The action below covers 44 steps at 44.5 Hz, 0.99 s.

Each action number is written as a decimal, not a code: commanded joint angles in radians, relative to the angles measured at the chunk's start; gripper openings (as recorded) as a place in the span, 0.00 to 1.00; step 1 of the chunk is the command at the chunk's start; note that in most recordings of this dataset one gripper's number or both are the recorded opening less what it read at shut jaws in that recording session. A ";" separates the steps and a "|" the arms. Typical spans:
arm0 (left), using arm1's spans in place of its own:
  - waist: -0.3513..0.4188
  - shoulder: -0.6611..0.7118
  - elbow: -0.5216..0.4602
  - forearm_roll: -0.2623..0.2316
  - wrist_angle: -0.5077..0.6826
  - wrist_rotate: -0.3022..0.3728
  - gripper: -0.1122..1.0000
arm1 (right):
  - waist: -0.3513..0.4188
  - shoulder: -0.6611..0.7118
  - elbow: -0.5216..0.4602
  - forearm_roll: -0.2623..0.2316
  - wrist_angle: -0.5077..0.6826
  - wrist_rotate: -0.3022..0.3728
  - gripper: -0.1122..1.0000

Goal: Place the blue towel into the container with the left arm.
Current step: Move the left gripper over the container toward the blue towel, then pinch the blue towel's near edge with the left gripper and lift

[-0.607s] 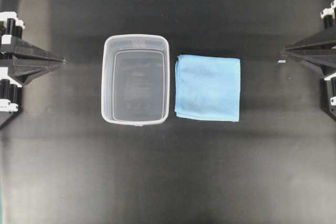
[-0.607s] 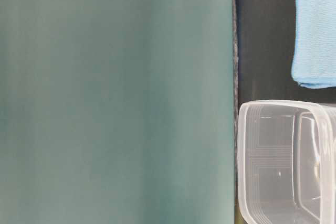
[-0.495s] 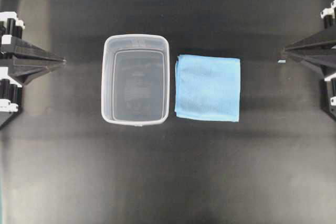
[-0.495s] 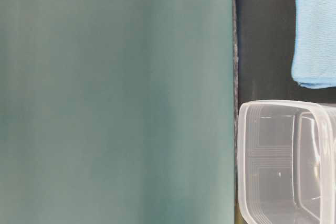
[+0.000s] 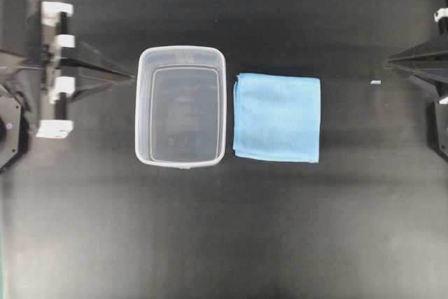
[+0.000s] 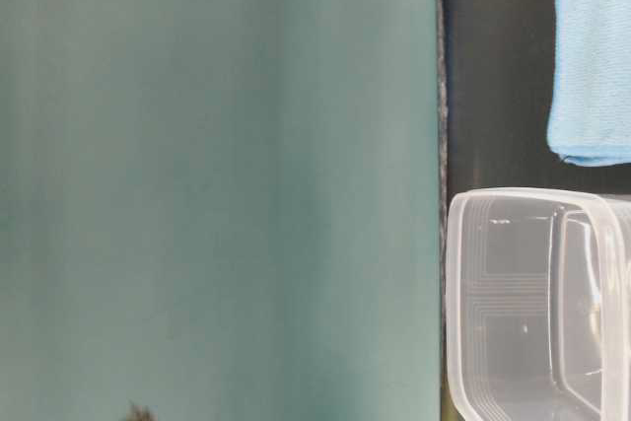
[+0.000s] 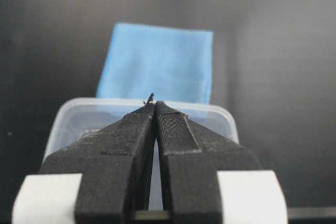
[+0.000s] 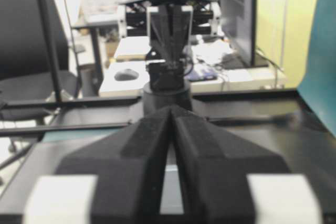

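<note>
On the dark table (image 5: 224, 243), centre of the overhead view, I see the blue towel (image 5: 277, 118) lying flat, folded approx. square, just beside the right wall of the container (image 5: 180, 106) w/ a thin gap between them. The container is a clear tub, open top, nothing inside.

My left gripper (image 5: 131, 75) sits just left of the tub's rim, fingers pressed together, holding nothing. From the left wrist view its closed tips (image 7: 155, 103) point over the tub toward the towel (image 7: 157, 61) beyond. The right gripper (image 5: 387, 65) is well apart from the towel, at the right edge; jaws look together, also holding nothing.

Handling, my guess: the towel is light, soft, floppy; it'll sag and maybe unfold when lifted. I'd pinch down on a thick folded edge, prob. the left side nearest the tub, to catch all layers.
</note>
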 commanded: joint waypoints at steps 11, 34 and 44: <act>0.018 0.267 -0.247 0.005 0.123 0.009 0.11 | -0.012 -0.025 -0.009 0.003 -0.005 0.011 0.64; 0.005 0.867 -0.713 0.005 0.367 0.161 0.91 | -0.012 -0.034 -0.005 0.003 -0.003 0.012 0.80; -0.020 1.078 -0.864 0.005 0.376 0.158 0.90 | -0.012 -0.038 -0.003 0.003 -0.005 0.012 0.80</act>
